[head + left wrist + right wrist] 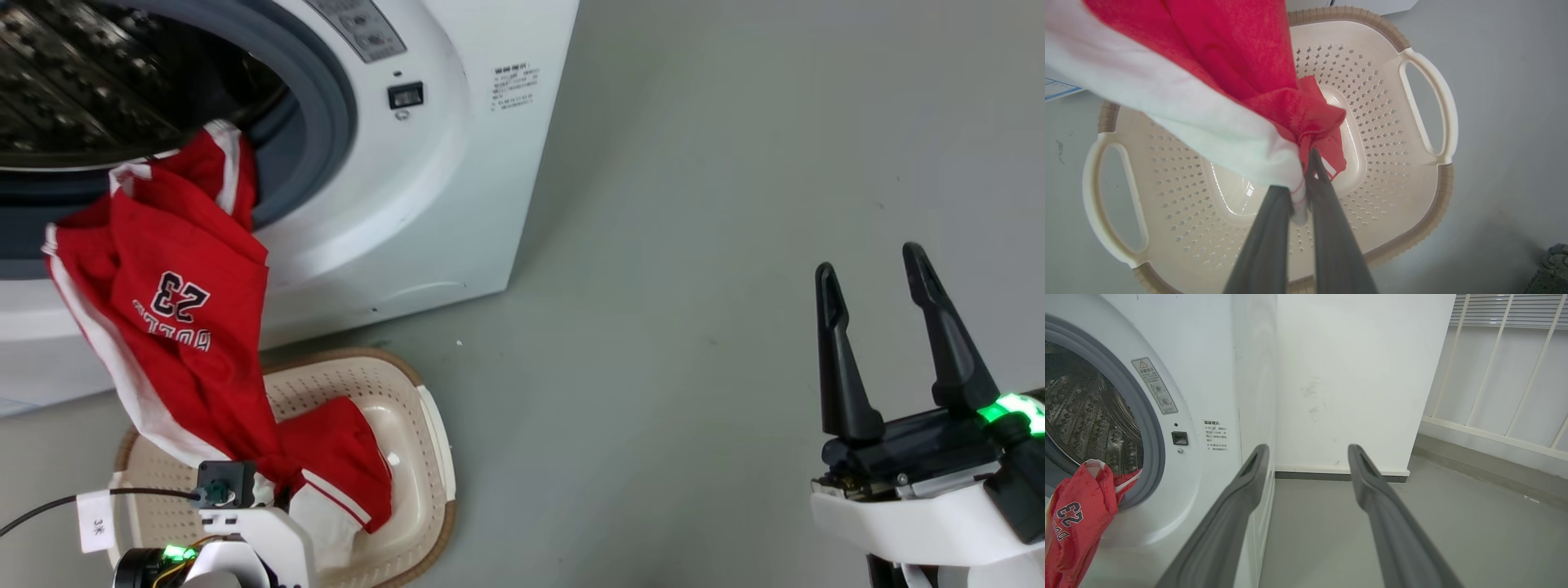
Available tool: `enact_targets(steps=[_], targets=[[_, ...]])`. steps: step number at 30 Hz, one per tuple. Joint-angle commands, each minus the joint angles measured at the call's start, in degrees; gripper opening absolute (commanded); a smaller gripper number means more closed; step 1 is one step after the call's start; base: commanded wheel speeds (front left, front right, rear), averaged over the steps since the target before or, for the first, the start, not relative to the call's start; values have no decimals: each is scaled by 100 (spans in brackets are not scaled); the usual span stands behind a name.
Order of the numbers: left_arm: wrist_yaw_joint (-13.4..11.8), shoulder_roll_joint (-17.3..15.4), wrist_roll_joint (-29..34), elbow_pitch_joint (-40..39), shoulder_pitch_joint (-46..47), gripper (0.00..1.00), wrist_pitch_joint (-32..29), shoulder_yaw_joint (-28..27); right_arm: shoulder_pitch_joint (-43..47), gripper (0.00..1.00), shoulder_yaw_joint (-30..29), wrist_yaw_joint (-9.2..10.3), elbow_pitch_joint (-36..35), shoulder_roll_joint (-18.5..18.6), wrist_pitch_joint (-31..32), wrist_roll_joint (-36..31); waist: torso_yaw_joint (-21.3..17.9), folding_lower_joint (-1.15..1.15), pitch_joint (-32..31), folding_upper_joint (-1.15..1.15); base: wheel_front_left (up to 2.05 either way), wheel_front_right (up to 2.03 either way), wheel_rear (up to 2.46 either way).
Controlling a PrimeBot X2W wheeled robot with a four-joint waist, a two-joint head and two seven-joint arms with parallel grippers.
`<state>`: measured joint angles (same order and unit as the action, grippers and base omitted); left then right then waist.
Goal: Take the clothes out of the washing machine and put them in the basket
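Observation:
Red clothes (171,302) with white side panels and a "23" print hang out of the washing machine (424,188) porthole down into the cream basket (424,425) on the floor in front of it. My left gripper (1306,161) is shut on a bunched red and white fold of the clothes (1241,81), well above the basket (1392,134) floor. In the head view its wrist shows at the lower left, the fingertips hidden by fabric. My right gripper (869,273) is open and holds nothing, off to the right over bare floor. The right wrist view shows the clothes (1077,522) at the porthole.
Grey floor stretches to the right of the machine. A white wall (1351,375) and a railing (1502,375) stand beyond the machine's side. A cable with a white tag (96,523) runs to my left wrist. A dark object (1551,265) lies at the floor's lower right corner.

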<state>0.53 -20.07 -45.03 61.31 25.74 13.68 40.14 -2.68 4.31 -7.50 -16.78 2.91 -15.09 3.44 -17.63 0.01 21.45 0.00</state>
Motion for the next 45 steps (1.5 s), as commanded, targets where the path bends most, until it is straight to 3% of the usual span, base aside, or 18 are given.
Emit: enact_targets(steps=[1, 7, 14, 15, 16, 17, 18, 19, 20, 21, 22, 32, 45], targets=[[51, 48, 25, 114, 110, 0, -14, 13, -101, 100, 3, 2, -26, -5, -12, 20, -80, -1, 177, 0, 0, 0, 0], [245, 245, 47, 691, 409, 0, -77, 116, -258, 100, -52, 2, -69, -5, -12, 108, -101, -1, 467, 0, 0, 0, 0], [284, 352, 108, 1030, 650, 0, -58, 185, -371, 100, -63, 2, -97, -4, -11, 154, -137, -1, 700, 0, 0, 0, 0], [312, 371, 80, 1056, 665, 24, -104, 187, -387, 100, -75, 2, -101, -4, -11, 158, -134, -1, 717, 0, 0, 0, 0], [312, 371, 80, 1056, 665, 24, -104, 187, -387, 100, -75, 2, -101, -4, -11, 158, -134, -1, 717, 0, 0, 0, 0], [338, 382, 63, 1084, 674, 48, -157, 198, -399, 100, -80, 2, -103, -4, -11, 156, -130, -1, 727, 0, 0, 0, 0], [355, 379, 80, 1102, 700, 65, -184, 225, -407, 100, -85, 2, -101, -4, -12, 150, -126, -1, 736, 0, 0, 0, 0], [342, 370, 107, 1117, 736, 45, -160, 244, -413, 100, -86, 2, -97, -4, -11, 145, -121, -1, 743, 0, 0, 0, 0], [333, 375, 111, 1134, 756, 43, -157, 258, -416, 100, -87, 2, -91, -4, -11, 139, -115, -1, 745, 0, 0, 0, 0], [349, 399, 120, 1147, 748, 89, -203, 283, -420, 100, -84, 2, -89, -4, -11, 136, -108, -1, 745, 0, 0, 0, 0], [352, 415, 122, 1160, 746, 100, -222, 288, -427, 100, -83, 2, -86, -4, -11, 134, -101, -1, 743, 0, 0, 0, 0], [316, 510, 111, 1223, 583, 100, -136, 359, -363, 100, -43, 2, -29, -4, -12, 71, -2, -1, 494, 0, 0, 0, 0], [162, 743, 170, 1164, 106, 100, 124, 417, 43, 100, -10, 2, 159, -4, -12, -80, 228, -1, -416, 0, 0, 0, 0]])
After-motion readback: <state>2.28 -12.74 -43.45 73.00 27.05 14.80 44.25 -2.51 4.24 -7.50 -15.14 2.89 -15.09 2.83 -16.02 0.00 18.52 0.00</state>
